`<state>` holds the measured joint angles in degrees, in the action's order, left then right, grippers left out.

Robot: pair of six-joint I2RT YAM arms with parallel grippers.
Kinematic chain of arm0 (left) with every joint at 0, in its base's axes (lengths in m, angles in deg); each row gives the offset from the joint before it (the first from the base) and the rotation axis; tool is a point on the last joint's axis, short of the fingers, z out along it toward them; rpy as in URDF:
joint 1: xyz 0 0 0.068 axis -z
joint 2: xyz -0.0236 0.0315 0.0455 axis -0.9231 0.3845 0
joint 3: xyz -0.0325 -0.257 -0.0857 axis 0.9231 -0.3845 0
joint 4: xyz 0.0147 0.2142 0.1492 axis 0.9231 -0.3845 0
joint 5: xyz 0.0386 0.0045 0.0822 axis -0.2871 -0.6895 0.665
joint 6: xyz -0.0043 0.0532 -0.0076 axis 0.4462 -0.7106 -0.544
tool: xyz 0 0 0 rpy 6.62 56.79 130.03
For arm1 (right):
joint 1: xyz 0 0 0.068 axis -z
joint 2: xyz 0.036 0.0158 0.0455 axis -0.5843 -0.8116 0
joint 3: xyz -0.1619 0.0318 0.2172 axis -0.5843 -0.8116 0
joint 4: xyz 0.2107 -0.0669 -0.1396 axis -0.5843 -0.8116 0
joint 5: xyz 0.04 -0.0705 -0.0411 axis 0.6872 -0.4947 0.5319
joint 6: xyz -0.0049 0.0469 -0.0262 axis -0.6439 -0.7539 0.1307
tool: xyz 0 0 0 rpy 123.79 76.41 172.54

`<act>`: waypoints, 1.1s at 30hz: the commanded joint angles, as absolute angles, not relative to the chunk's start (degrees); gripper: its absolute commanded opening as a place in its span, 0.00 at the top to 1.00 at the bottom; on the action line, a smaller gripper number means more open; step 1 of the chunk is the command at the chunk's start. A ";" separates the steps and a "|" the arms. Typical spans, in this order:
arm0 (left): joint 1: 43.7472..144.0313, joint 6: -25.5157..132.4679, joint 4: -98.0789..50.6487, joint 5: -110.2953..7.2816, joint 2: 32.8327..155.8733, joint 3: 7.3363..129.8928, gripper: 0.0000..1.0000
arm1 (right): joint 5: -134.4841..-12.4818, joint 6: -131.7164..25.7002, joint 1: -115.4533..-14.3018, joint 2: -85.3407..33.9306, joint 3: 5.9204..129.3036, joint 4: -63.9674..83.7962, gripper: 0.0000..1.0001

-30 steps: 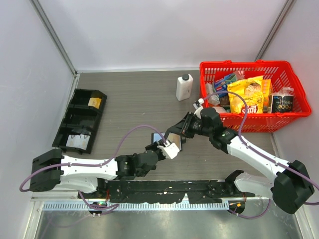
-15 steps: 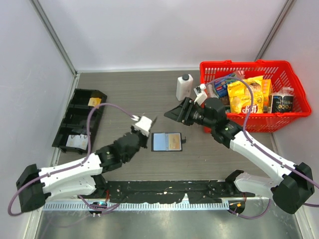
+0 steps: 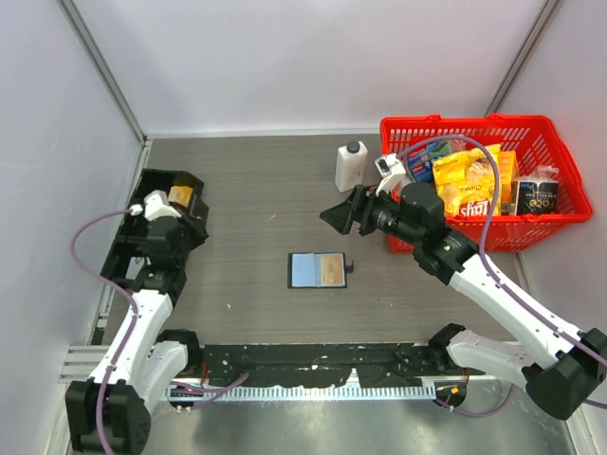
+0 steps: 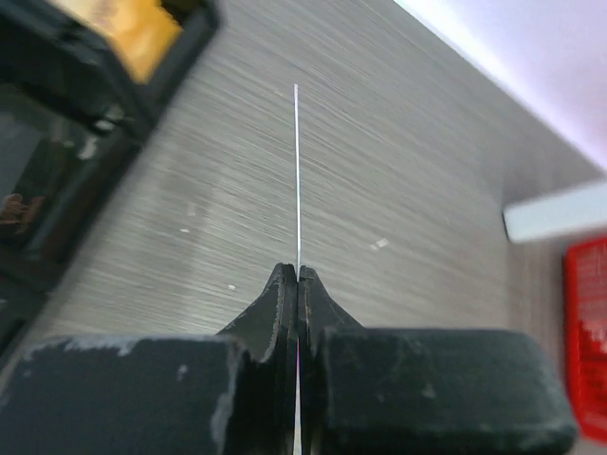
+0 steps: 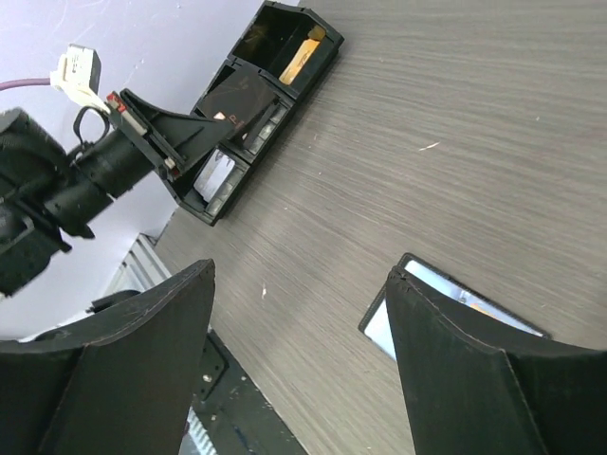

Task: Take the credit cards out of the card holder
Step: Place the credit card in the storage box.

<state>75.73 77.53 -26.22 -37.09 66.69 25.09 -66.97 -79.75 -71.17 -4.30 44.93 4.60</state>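
The card holder [image 3: 318, 270], a small black wallet, lies open and flat mid-table, showing a light blue card [image 3: 304, 270] and a yellowish-orange one [image 3: 329, 271]; its corner also shows in the right wrist view [image 5: 427, 284]. My left gripper [image 3: 193, 226] hovers at the black tray's right edge, shut on a thin credit card [image 4: 296, 171] seen edge-on beyond my left gripper [image 4: 298, 270]. My right gripper [image 3: 337, 214] hangs open above and behind the holder, and nothing sits inside the right gripper [image 5: 302, 275].
A black compartment tray [image 3: 128, 242] with small items stands at the left, also in view as the tray [image 5: 322, 52] and the tray [image 4: 57, 190]. A white bottle [image 3: 350, 167] and a red basket [image 3: 455, 232] of snacks stand at the back right.
My left gripper has swung from the middle of the table to the tray with the card. My right gripper has opened and moved up; the holder still lies open.
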 commanded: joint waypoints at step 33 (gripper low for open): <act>51.04 89.71 -43.83 -40.96 102.00 49.97 1.00 | -69.17 -57.89 -73.28 10.82 44.71 -7.51 0.22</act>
